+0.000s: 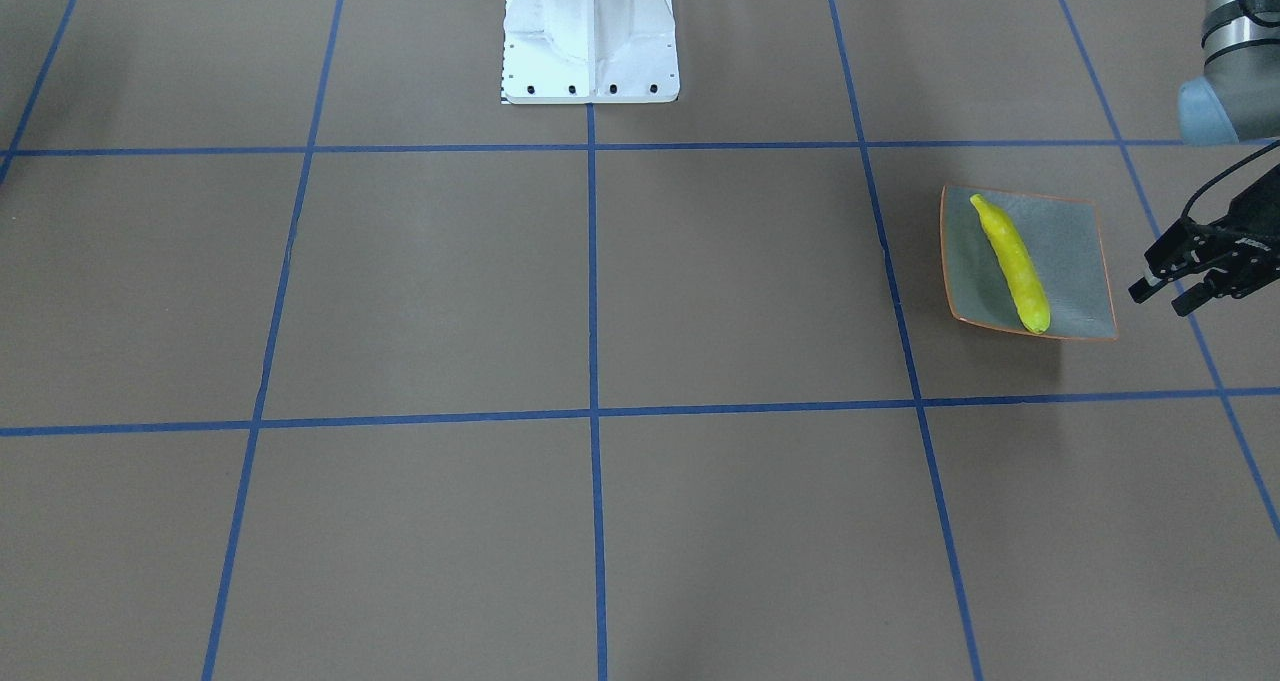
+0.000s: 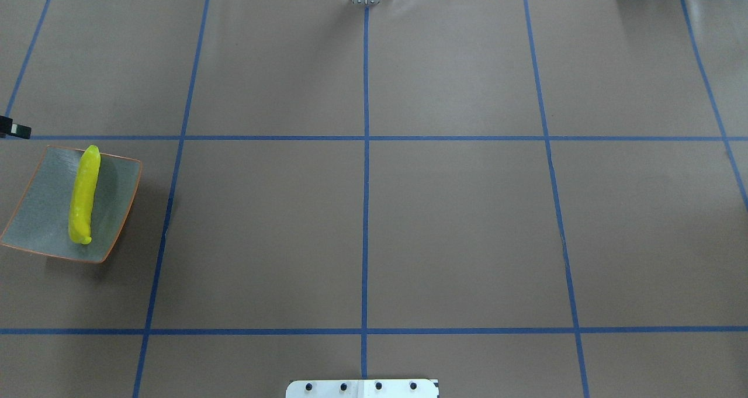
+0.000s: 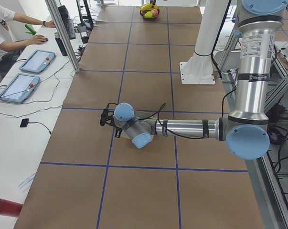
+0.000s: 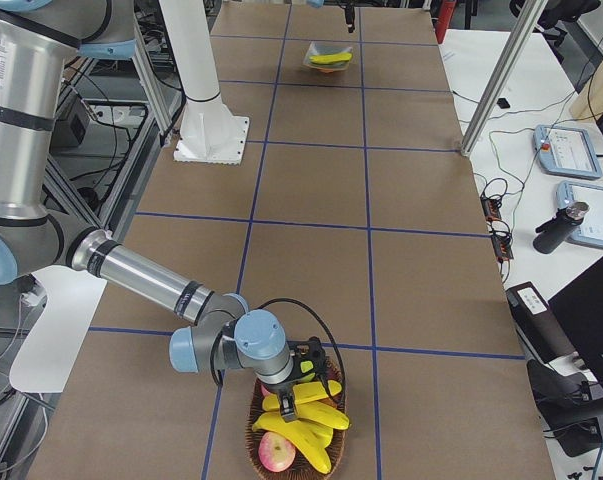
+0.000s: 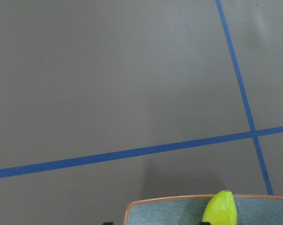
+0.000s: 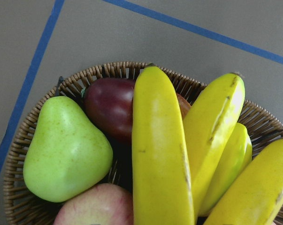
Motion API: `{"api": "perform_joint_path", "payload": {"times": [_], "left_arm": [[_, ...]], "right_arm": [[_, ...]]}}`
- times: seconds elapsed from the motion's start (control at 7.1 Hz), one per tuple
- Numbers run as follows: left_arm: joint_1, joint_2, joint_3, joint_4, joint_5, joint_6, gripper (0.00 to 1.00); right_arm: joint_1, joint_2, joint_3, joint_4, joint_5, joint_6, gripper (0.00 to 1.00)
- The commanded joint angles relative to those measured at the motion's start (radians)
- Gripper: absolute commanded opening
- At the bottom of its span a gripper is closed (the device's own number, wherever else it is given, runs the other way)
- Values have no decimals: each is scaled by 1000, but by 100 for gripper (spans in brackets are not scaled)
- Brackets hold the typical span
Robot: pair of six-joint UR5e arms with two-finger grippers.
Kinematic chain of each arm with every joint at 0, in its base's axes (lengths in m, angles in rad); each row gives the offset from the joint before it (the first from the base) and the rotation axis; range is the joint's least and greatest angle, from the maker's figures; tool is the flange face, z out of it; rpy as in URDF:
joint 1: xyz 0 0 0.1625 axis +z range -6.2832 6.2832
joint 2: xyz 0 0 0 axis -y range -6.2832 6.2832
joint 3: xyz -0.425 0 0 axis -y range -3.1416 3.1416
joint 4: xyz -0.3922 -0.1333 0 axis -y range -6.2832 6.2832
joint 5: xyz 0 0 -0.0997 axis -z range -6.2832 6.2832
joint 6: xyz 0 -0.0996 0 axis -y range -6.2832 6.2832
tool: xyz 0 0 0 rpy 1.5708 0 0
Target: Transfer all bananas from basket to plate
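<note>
One yellow banana (image 1: 1010, 261) lies lengthwise on the grey-green plate (image 1: 1075, 251), at the table's end on my left; in the overhead view the banana (image 2: 83, 193) crosses the plate (image 2: 35, 211). My left gripper (image 1: 1162, 299) hovers just beside the plate, open and holding nothing. The left wrist view catches the plate's rim (image 5: 169, 202) and the banana's tip (image 5: 220, 211). At the far other end, the wicker basket (image 4: 253, 425) holds several bananas (image 4: 311, 425). My right gripper (image 4: 303, 385) hangs right over them; it is open. Bananas (image 6: 160, 150) fill the right wrist view.
A green pear (image 6: 66, 150), a dark red fruit (image 6: 110, 105) and an apple (image 6: 96, 206) share the basket (image 6: 108, 70). The white robot pedestal (image 1: 590, 31) stands mid-table. A person (image 3: 5, 28) sits at a side desk with tablets (image 3: 19, 86).
</note>
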Motion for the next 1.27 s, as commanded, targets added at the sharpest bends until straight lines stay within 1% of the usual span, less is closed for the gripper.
{"api": "perform_joint_path", "payload": {"times": [0.0, 0.28, 0.56, 0.7, 0.84, 0.99, 1.13], "left_arm": [[0, 3, -2, -4, -2, 0, 69], [0, 1, -2, -6, -30, -8, 69], [0, 0, -4, -4, -30, -11, 70], [0, -2, -4, -4, -28, -14, 70], [0, -2, -4, -3, -28, -14, 71], [0, -3, -2, 0, -28, -15, 71], [2, -3, -1, 2, -28, -15, 71]], "right_arm": [[0, 1, 2, 1, 3, 1, 0], [0, -1, 25, 0, 16, 3, 0], [9, -36, 86, -9, 47, 1, 0], [17, -38, 135, -63, 70, -3, 0], [18, -38, 207, -148, 81, -11, 0], [17, -33, 270, -217, 79, -14, 0], [15, -27, 313, -261, 79, -14, 0]]}}
